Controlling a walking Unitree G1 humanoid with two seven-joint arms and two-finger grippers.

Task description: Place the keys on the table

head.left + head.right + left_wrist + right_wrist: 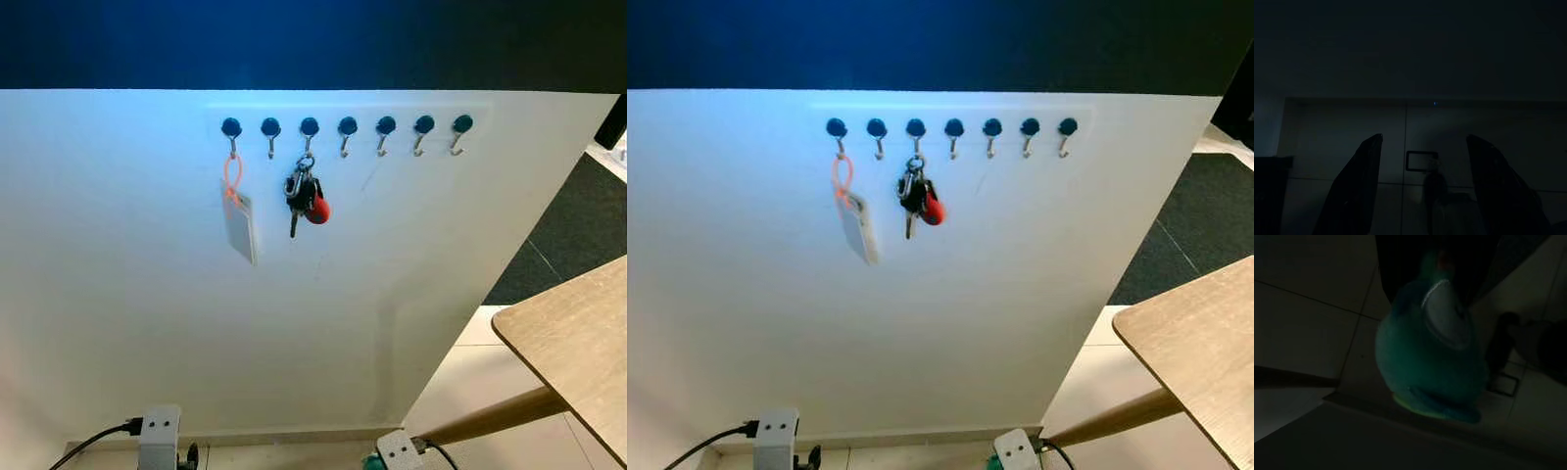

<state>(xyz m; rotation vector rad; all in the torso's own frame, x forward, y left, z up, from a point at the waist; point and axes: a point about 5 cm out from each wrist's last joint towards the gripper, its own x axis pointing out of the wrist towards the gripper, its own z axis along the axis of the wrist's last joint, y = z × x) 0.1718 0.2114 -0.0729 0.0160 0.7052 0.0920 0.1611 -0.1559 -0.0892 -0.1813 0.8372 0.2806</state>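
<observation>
The left gripper (1422, 186) is moving with fingers (1354, 191) spread; the right gripper's I cannot tell. The keys (304, 199) hang from the third hook (309, 129), well apart from the table (578, 343). They look light, loose and jangly, best pinched at the bunched ring.

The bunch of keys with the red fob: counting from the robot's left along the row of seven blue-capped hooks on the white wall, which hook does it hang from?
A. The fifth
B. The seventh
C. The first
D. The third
D. The bunch of keys with the red fob hangs from the third blue-capped hook, two hooks over from the white card on an orange loop on the first.
</observation>
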